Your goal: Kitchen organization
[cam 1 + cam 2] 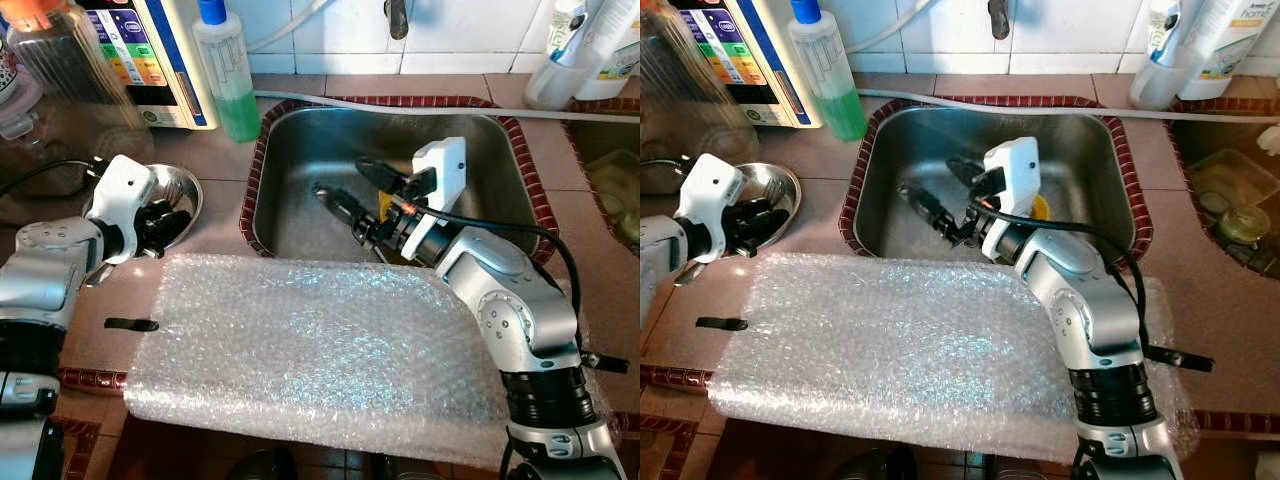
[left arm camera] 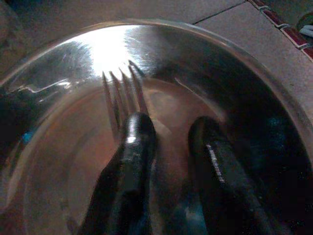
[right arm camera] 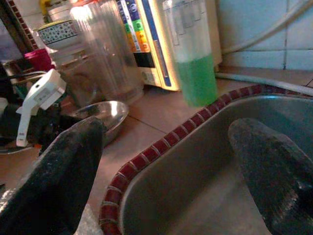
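Head views: left gripper [image 1: 160, 222] sits inside the steel bowl [image 1: 188, 190] on the counter left of the sink [image 1: 300, 130]. Right gripper [image 1: 352, 198] hangs over the sink basin, fingers spread, nothing in them. Bubble wrap [image 1: 320, 350] covers the counter in front of the sink; right arm lies across its far corner. Soap bottle [image 1: 228, 75] stands behind, between bowl and sink. Something yellow shows in the sink behind the right wrist, mostly hidden, can't ID it.

Left wrist: fork [image 2: 122, 93] lies in the bowl, tines pointing away, handle running under one finger [image 2: 134, 161]. Fingers apart; the one over the handle looks to touch it, no pinch visible. Handle end is hidden below the fingers.

Right wrist: fingers [image 3: 63, 161] wide apart, empty, sink rim between them; bowl and left gripper visible beyond.

Handling, my read: fork is light, rigid, slick metal lying flat on a curved slick bowl, so it will likely skate when pushed. Best hold is across the handle near the neck, not the tines. Bowl is light too and may slide or tip if pressed on its rim.
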Motion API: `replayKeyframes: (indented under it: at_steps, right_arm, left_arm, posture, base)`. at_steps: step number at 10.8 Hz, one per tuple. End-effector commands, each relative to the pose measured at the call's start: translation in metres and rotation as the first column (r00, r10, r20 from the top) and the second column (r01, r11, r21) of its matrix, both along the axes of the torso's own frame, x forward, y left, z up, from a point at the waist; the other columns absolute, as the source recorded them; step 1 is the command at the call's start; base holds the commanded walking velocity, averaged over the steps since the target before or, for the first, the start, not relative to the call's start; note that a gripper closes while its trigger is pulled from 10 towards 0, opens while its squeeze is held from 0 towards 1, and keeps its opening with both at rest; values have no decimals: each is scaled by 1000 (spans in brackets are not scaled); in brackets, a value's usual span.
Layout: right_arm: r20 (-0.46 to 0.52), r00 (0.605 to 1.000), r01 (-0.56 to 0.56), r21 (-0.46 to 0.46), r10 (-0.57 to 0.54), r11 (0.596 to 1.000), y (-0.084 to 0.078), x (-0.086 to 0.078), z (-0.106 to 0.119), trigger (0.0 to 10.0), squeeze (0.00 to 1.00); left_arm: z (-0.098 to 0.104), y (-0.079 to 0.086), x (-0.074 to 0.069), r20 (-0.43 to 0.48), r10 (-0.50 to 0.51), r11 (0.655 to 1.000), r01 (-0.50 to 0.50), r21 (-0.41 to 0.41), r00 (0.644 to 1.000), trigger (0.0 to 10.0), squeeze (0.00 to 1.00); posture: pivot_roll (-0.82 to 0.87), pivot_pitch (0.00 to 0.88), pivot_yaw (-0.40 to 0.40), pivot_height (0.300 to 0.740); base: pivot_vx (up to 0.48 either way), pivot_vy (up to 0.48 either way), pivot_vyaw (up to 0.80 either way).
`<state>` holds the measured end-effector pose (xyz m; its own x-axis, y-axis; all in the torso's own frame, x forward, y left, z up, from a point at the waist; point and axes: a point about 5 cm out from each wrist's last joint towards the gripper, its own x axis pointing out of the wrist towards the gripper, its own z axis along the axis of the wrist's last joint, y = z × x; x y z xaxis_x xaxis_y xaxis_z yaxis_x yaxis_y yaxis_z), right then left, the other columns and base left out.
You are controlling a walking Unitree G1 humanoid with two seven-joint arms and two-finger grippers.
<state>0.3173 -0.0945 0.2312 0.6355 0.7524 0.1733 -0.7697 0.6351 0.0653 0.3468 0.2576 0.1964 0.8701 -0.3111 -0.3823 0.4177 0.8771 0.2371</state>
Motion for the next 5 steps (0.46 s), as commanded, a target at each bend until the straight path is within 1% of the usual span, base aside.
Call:
replayKeyframes:
  at_steps: [1,2,3,4,5]
  right_arm:
    - [11,1000,-23,-4,23,1000,3,-6,1,10000,0]
    - [3,1000,-20,-3,20,1000,3,-7,-2,10000,0]
    - [0,1000,-19,-4,19,1000,2,-7,-2,10000,0]
    - [5,1000,-15,-12,15,1000,-1,-7,-2,10000,0]
    - [9,1000,-10,-13,10,1000,-2,-7,-1,10000,0]
  left_arm:
    - [-29,1,-9,-106,35,999,-36,-10,994,0,0]
    - [-22,-7,-11,-50,37,998,-39,-42,998,0,0]
    - [-21,-12,-12,-33,30,999,-32,-38,999,0,0]
    - [-13,-18,-11,32,23,999,-22,-44,999,0,0]
    - [-8,-21,-10,66,30,998,-26,-59,997,0,0]
  posture:
    - [-134,225,80,740]
    - [-127,235,84,740]
    - [-120,246,87,740]
    - [-118,262,90,740]
    - [-120,271,91,740]
  base:
    - [0,0,0]
    - [0,0,0]
    - [0,0,0]
    - [0,0,0]
    - [0,0,0]
